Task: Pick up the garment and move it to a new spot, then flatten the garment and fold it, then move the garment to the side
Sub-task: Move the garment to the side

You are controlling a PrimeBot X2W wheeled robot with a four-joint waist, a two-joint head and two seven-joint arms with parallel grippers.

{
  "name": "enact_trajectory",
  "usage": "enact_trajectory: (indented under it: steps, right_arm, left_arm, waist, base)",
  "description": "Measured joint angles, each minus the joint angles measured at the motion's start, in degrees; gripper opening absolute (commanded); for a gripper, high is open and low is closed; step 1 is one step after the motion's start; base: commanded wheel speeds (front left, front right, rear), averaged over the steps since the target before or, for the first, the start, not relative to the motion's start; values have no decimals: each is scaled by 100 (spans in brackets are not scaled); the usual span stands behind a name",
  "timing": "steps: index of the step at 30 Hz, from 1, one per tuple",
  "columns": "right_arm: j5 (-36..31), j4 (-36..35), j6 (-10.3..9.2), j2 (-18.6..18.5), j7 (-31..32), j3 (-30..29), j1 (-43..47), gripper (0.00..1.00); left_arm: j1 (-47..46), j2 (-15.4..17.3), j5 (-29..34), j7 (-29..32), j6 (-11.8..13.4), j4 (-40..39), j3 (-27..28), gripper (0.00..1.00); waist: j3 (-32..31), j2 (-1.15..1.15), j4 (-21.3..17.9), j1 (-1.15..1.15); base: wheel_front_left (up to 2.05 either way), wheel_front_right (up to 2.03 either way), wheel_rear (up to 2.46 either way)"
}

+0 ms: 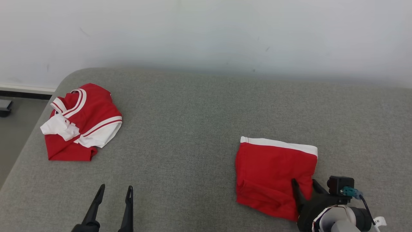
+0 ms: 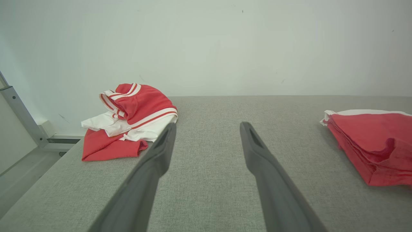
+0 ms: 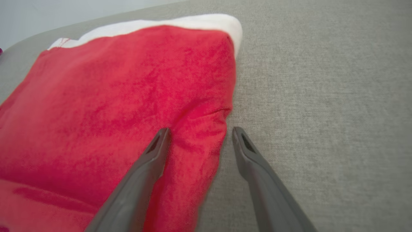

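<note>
1 crumpled red-and-white garment point(image 1: 82, 124) lies at the far left of the grey fabric surface point(image 1: 193, 129), near its rounded corner. The left gripper point(image 1: 116, 186) hovers over bare fabric, jaws wide and holding nothing. 1 folded red garment point(image 1: 273, 174) with a white band along its far edge lies flat at the right. The right gripper point(image 1: 304, 181) straddles its near right edge, jaws wide: 1 finger over the cloth, 1 over bare surface.
</note>
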Motion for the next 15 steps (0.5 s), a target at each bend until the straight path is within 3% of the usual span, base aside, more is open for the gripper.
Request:
enact_trajectory:
  steps: [3, 4, 5, 6, 7, 15]
  right_arm:
    - [46, 277, -1, 69, -26, 176, -165, 100]
    - [91, 370, -1, 78, -16, 242, -204, 91]
    - [145, 433, -1, 85, -14, 298, -241, 59]
    - [196, 482, -1, 87, -30, 353, -270, 18]
    - [242, 527, -1, 86, -51, 410, -297, 0]
    - [458, 675, 5, -159, -98, 898, -671, 0]
  left_arm:
    - [-15, 8, -1, 0, 0, 16, 7, 100]
    - [-23, 9, -1, 0, 0, 26, 4, 100]
    - [-29, 8, -1, 0, -2, 32, -1, 100]
    - [-34, 8, -1, 1, -3, 40, -4, 100]
    - [-42, 8, -1, 0, -3, 49, -7, 100]
    - [-102, 10, -55, 0, -4, 21, 27, 100]
  waist:
    - [34, 0, 15, 0]
    - [36, 0, 13, 0]
    - [38, 0, 9, 0]
    - [40, 0, 5, 0]
    - [40, 0, 2, -1]
    - [125, 0, -102, -1]
  base:
    - [0, 0, 0]
    - [0, 0, 0]
    - [0, 0, 0]
    - [0, 0, 0]
    - [0, 0, 0]
    - [0, 0, 0]
